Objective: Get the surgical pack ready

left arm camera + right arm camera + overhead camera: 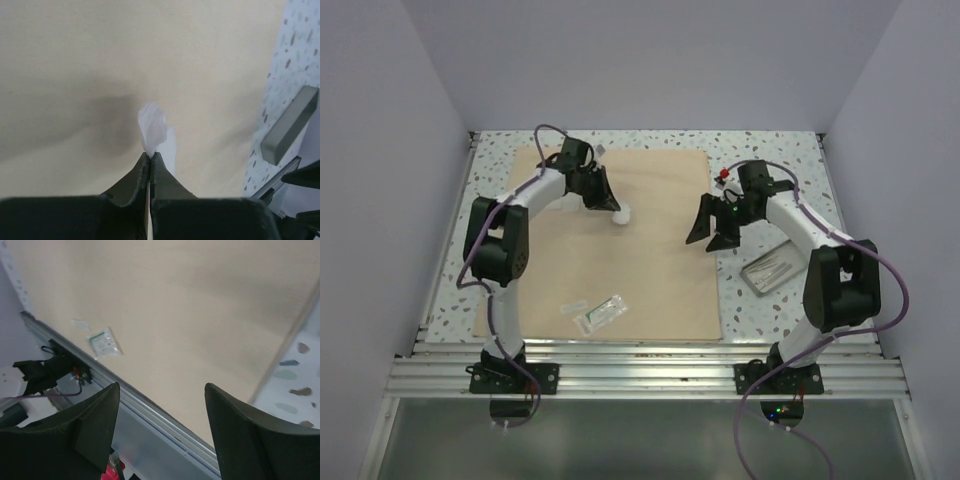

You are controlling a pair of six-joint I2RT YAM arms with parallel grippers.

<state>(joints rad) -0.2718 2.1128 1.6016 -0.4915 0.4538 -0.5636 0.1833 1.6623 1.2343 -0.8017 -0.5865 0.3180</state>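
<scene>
Wrap (660, 270) lies flat as a big square. It covers the left and middle of the table (775, 160), running from near the far edge down to the near edge. No corner is folded over, so the parcel isn't begun.

Left gripper (608, 202) is over the far part of the wrap, around the middle from left to right, jaws pinched tight on a small white wad (620, 217). In the wrist view the wad pokes out past the closed tips, low over the cloth. Whether it touches, I can't tell.

Right gripper (713, 232) hovers by the wrap's right edge, fingers (95, 425) spread wide, holding nothing.

Tray (748, 272) with instruments sits off the wrap, on bare tabletop toward the right edge. Pouch (602, 313) lies on the wrap close to the near edge, with a small clear scrap (574, 305) just beside it.

My read: early going. The sheet is spread and one item is in hand over it. The tray and pouch look yet to be brought to the centre, and all the folding remains.
</scene>
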